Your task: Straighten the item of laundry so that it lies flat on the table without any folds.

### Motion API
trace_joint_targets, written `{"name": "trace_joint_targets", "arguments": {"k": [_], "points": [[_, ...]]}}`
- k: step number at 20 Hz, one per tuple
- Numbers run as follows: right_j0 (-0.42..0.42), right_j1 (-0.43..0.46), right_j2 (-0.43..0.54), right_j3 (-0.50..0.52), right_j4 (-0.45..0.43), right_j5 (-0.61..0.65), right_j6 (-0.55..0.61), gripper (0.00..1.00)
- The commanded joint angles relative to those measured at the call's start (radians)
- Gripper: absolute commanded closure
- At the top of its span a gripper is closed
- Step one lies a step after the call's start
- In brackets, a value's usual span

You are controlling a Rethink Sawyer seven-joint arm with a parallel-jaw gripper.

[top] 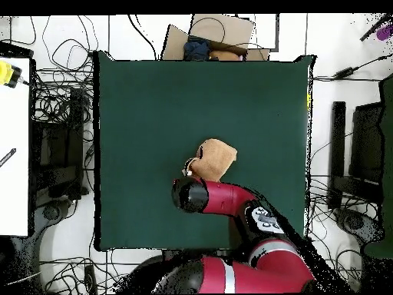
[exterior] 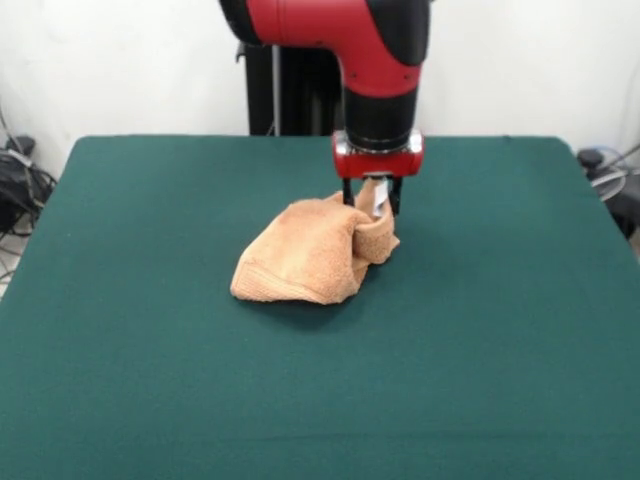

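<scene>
1 towel (exterior: 310,258) lies bunched near the middle of your table (exterior: 150,380), and your gripper (exterior: 372,200) is pinched on its raised far corner.

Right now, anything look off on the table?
Only the towel: it is bunched in a folded heap near the middle of the table, not flat. The gripper has its fingers closed on the towel's raised far edge. No spill or damage shows.

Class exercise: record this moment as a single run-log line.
gripper: shut on towel's far edge, lifting it | towel: bunched, folded, partly raised | table: towel near centre | task: not flat yet
</scene>
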Motion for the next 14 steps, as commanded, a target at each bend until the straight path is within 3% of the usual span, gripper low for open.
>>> {"name": "trace_joint_targets", "arguments": {"k": [1,8,9,14], "points": [[0.007,0.131,0.119,-0.112,-0.061,-0.069,0.036,0.00],[0.016,0.125,0.132,-0.114,-0.073,-0.055,0.053,0.00],[0.014,0.118,0.133,-0.112,-0.072,-0.037,0.050,1.00],[0.010,0.101,0.140,-0.113,-0.050,0.051,0.036,1.00]]}}
